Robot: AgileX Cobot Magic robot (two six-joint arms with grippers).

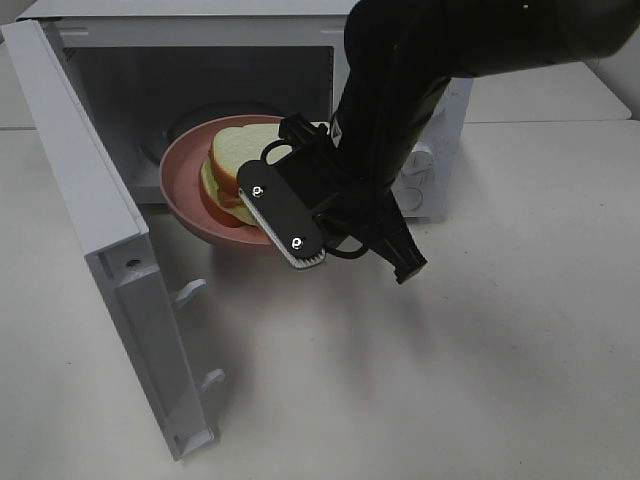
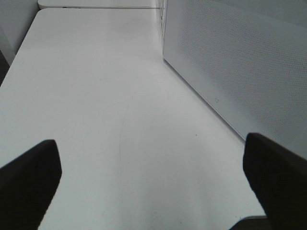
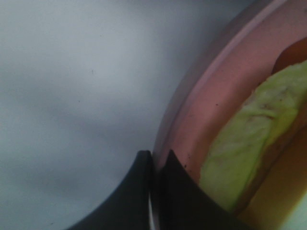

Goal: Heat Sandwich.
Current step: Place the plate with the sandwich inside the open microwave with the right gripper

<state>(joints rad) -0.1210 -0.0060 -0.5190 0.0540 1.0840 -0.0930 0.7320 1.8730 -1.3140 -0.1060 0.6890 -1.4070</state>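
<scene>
Standing on a pale table (image 1: 500, 350) with its door (image 1: 100, 230) swung wide to the left of the high view: a white microwave (image 1: 250, 40). In its mouth, a round pink plate (image 1: 185, 190), back part inside over a dark round turntable (image 1: 175, 135), near rim poking out past the front edge. Stacked on the plate and narrower than it: the sandwich (image 1: 245, 150), pale bread on top, green lettuce and red-orange filling showing at the side. Reaching down from the upper right on a black arm (image 1: 420, 80), the right gripper (image 1: 280, 215), clenched on the near rim of the plate, one flat black finger with two bright screws lying across the rim in front of the sandwich. Seen close from the right wrist: both fingertips (image 3: 139, 191) pressed almost together, the pink rim running down into the pinch, lettuce just beyond on the inside of the plate. Cannot tell whether the plate rests on the microwave floor or hangs from that grip. Low over bare table in the left wrist view, the left gripper (image 2: 153, 182): released, jaws spread wide, nothing between them, just beside a white dotted panel (image 2: 240, 57) standing upright. Cannot tell from that view whether the panel belongs to the door or to the microwave's body.
</scene>
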